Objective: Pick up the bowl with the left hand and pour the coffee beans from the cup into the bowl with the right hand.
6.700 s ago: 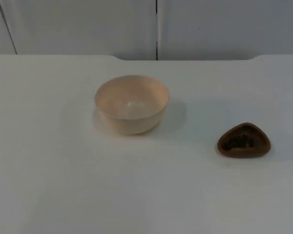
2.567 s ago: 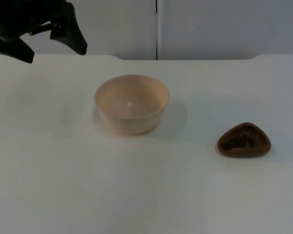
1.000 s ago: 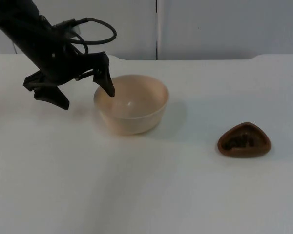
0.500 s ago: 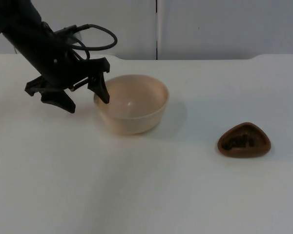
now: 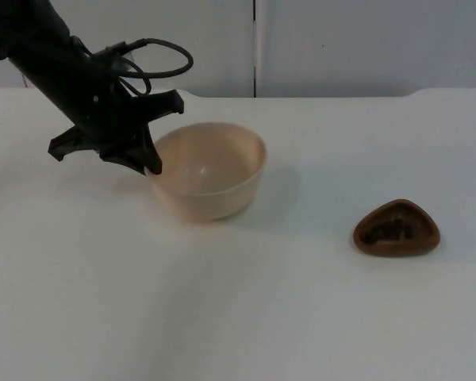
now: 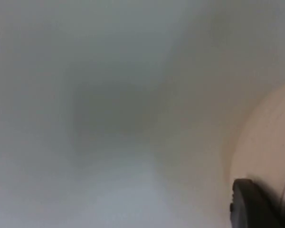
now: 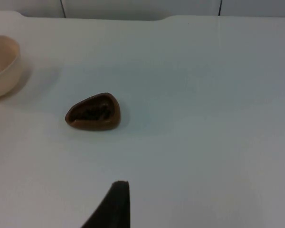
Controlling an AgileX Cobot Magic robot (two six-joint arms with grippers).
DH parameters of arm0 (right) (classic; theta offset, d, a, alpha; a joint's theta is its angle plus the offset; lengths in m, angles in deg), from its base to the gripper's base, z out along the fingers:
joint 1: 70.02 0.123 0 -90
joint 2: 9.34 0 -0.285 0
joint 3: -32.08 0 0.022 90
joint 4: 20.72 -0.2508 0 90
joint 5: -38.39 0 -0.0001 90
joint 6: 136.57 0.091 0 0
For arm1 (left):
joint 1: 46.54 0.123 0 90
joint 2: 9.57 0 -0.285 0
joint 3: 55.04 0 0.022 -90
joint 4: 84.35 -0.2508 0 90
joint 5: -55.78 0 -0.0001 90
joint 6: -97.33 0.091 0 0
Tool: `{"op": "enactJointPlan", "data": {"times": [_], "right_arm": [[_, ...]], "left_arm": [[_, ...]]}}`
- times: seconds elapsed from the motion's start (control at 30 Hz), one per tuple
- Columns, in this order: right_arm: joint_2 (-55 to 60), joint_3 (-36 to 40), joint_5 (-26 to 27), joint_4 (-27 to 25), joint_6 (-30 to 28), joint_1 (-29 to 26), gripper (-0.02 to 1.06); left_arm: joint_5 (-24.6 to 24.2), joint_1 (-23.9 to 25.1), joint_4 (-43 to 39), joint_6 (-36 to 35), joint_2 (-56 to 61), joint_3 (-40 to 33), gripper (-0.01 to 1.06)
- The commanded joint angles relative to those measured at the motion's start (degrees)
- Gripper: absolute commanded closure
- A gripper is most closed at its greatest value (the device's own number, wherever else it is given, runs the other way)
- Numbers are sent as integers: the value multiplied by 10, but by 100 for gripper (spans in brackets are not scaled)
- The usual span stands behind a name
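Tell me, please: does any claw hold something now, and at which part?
It cannot be told for sure: the left claw is at the bowl's left rim. The cup stands free.

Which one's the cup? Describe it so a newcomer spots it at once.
On the white table, look well to the right of the cream bowl, where the left gripper is at the rim. The cup stands alone there: small, dark brown, rounded-triangle in outline, with dark beans inside.

My view: a white table top, plain and matte, ends at a grey partition wall; a dark vertical seam divides the wall's panels.
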Motion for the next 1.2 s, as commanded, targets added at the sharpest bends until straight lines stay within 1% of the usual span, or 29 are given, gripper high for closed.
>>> {"op": "enactJointPlan", "data": {"times": [0.0,0.23,0.53,0.6,0.67,0.73,0.8,1.0,1.17], "right_arm": [[2,3,4,1,0,-4,-1],[2,3,4,1,0,-4,-1],[2,3,4,1,0,-4,-1],[2,3,4,1,0,-4,-1],[2,3,4,1,0,-4,-1],[2,3,4,1,0,-4,-1],[2,3,4,1,0,-4,-1],[2,3,4,1,0,-4,-1],[2,3,4,1,0,-4,-1]], "left_arm": [[-8,-2,12,-5,1,3,105],[-38,-2,12,-5,11,3,105],[-79,-5,6,-5,67,1,105],[-92,-10,-8,-9,86,1,105],[-95,-15,-24,-20,93,1,105],[-97,-29,-68,-51,113,1,105],[-97,-48,-97,-66,133,1,105],[-107,-78,-99,-65,168,1,105],[-121,-81,-106,-65,178,-7,105]]}}
